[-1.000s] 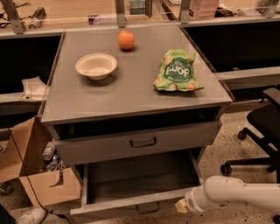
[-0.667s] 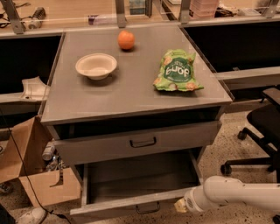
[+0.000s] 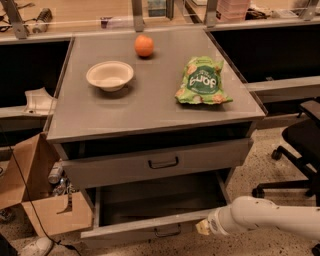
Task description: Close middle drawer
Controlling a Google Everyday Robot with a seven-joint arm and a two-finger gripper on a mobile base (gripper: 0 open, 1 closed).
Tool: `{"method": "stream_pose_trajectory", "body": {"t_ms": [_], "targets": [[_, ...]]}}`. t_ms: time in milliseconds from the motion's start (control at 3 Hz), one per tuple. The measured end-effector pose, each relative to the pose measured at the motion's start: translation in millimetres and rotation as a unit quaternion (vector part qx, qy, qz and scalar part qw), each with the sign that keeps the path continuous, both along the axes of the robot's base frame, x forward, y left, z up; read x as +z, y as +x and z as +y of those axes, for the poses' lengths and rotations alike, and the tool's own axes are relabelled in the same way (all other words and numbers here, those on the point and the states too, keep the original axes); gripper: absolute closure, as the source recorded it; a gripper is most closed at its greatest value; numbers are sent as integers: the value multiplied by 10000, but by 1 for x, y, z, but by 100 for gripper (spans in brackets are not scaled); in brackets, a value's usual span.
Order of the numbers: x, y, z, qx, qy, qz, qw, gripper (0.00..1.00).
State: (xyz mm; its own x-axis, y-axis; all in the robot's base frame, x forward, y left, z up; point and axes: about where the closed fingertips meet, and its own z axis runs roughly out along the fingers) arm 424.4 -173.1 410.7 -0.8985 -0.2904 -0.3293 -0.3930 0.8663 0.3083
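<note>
1 gripper (image 3: 202,227) beside the front of 1 pulled-out middle drawer (image 3: 125,231).

Speckled floor (image 3: 265,172) around a grey cabinet (image 3: 150,112). Cardboard box (image 3: 30,192) left of it, black chair (image 3: 302,142) right, wooden desk (image 3: 75,12) behind. Gripper (image 3: 202,227) low at its front.

- Orange (image 3: 144,46) at the back of the top (image 3: 150,112).
- Bowl (image 3: 110,75) near it, front-left.
- Green bag (image 3: 202,81) at right.
- Box (image 3: 35,185) on floor, left.
- Chair (image 3: 300,142), right.
</note>
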Motion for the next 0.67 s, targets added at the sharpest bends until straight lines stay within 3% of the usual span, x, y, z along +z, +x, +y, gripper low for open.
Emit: {"method": "stream_pose_trajectory", "body": {"t_ms": [667], "targets": [[-7,15,11,-3,72,-100,9999,100]]}}
